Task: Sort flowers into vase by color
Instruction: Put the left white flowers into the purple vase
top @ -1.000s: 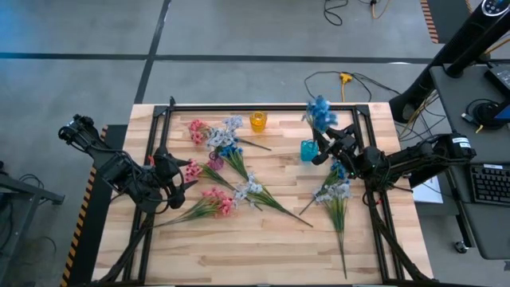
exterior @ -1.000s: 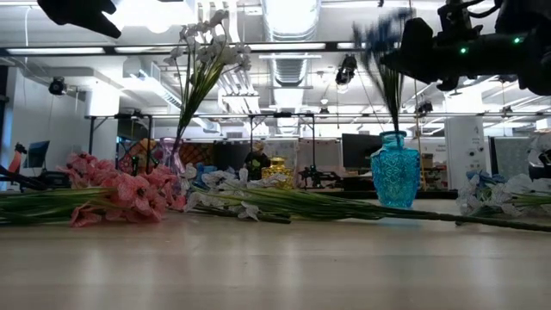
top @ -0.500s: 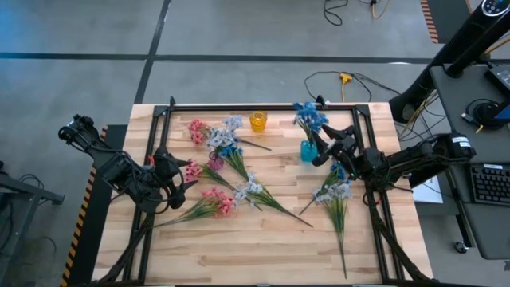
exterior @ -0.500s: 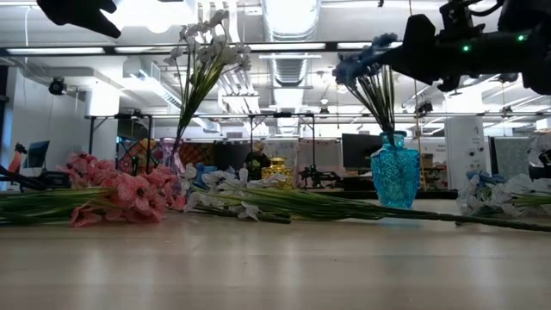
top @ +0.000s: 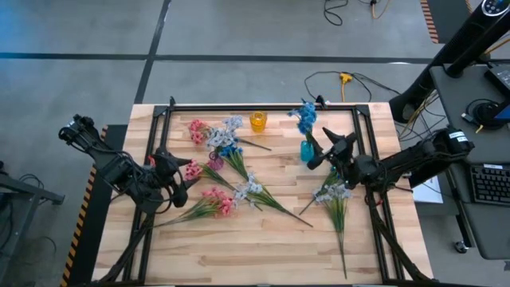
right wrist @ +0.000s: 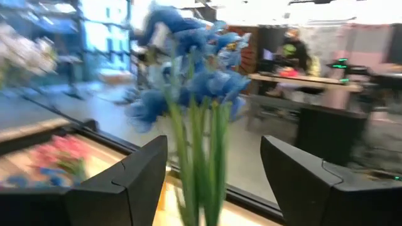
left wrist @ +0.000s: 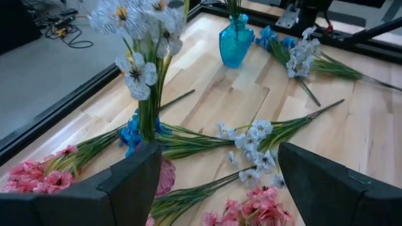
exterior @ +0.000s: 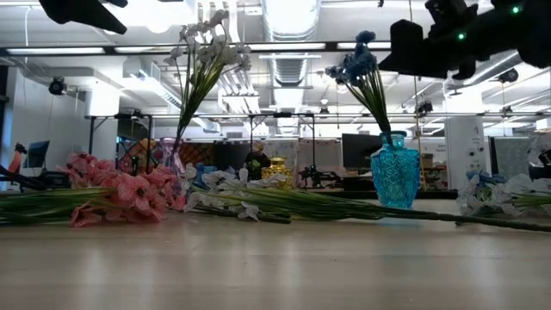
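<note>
A bunch of bright blue artificial flowers point(top: 304, 116) stands upright in a turquoise glass vase point(top: 308, 150) right of centre in the overhead frame, blossoms leaning slightly left. White-lavender sprigs point(top: 229, 129) rise from a purple glass vase point(top: 215, 162) at centre left. A small amber glass vase point(top: 257, 121) stands near the upper edge. Loose on the wooden surface point(top: 271, 239) lie pink sprigs point(top: 215, 201) at lower left, another pink cluster point(top: 197, 130) at upper left, and white-and-blue sprigs point(top: 335, 191) at right.
</note>
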Controlling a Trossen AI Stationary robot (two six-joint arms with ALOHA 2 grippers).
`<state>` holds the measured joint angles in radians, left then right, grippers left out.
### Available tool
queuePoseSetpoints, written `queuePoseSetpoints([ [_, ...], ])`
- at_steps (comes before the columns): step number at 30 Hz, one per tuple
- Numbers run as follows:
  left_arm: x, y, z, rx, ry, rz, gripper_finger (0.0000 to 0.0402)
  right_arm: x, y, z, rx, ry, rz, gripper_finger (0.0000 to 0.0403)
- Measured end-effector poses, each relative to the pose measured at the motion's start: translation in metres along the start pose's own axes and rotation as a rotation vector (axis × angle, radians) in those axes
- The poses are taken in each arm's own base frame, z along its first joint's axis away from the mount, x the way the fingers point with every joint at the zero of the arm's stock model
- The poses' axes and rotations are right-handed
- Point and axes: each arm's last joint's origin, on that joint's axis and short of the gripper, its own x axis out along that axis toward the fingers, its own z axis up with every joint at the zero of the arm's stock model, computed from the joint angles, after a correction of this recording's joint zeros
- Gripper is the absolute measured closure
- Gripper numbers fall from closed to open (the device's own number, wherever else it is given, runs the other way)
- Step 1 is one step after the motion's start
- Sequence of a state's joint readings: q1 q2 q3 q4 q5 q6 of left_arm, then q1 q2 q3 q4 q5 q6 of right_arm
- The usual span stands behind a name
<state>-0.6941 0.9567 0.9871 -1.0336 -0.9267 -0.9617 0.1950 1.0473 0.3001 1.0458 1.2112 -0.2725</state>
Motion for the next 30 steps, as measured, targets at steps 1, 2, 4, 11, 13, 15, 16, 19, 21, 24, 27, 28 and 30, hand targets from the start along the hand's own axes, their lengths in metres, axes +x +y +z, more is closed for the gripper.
queuePoseSetpoints([
  [1, 0.001, -0.002, -0.001, 0.003, 0.003, 0.003, 0.01, -0.001, 0.002, 0.002, -0.02, 0.016, -0.022, 0.015],
  [2, 0.002, -0.003, -0.001, 0.004, 0.006, 0.006, 0.01, -0.001, 0.005, 0.004, -0.042, 0.03, -0.039, 0.0148],
  [4, 0.004, -0.006, -0.003, 0.005, 0.016, 0.011, 0.01, -0.003, 0.01, 0.009, -0.066, 0.049, -0.052, 0.0146],
  [11, 0.012, -0.018, -0.011, 0.014, 0.117, -0.014, 0.01, -0.01, 0.023, 0.02, -0.087, 0.083, -0.053, 0.0144],
  [13, 0.014, -0.022, -0.014, 0.026, 0.16, -0.028, 0.01, -0.016, 0.025, 0.022, -0.088, 0.086, -0.044, 0.0143],
  [15, 0.015, -0.025, -0.018, 0.038, 0.202, -0.044, 0.01, -0.022, 0.027, 0.023, -0.073, 0.084, -0.039, 0.0143],
  [16, 0.016, -0.027, -0.019, 0.043, 0.22, -0.05, 0.01, -0.025, 0.028, 0.024, -0.065, 0.083, -0.039, 0.0143],
  [19, 0.018, -0.032, -0.024, 0.04, 0.274, -0.065, 0.01, -0.034, 0.029, 0.026, -0.052, 0.081, -0.032, 0.0144],
  [21, 0.019, -0.036, -0.028, 0.041, 0.314, -0.075, 0.01, -0.039, 0.031, 0.028, -0.027, 0.078, -0.009, 0.0147],
  [24, 0.021, -0.043, -0.034, 0.057, 0.365, -0.085, 0.01, -0.045, 0.035, 0.031, 0.023, 0.073, 0.063, 0.0151],
  [27, 0.024, -0.05, -0.041, 0.079, 0.396, -0.077, 0.01, -0.051, 0.039, 0.034, 0.066, 0.07, 0.162, 0.0156],
  [28, 0.025, -0.052, -0.043, 0.085, 0.408, -0.076, 0.01, -0.053, 0.041, 0.036, 0.084, 0.069, 0.203, 0.0157],
  [30, 0.027, -0.058, -0.048, 0.098, 0.419, -0.079, 0.01, -0.056, 0.045, 0.037, 0.108, 0.073, 0.279, 0.016],
])
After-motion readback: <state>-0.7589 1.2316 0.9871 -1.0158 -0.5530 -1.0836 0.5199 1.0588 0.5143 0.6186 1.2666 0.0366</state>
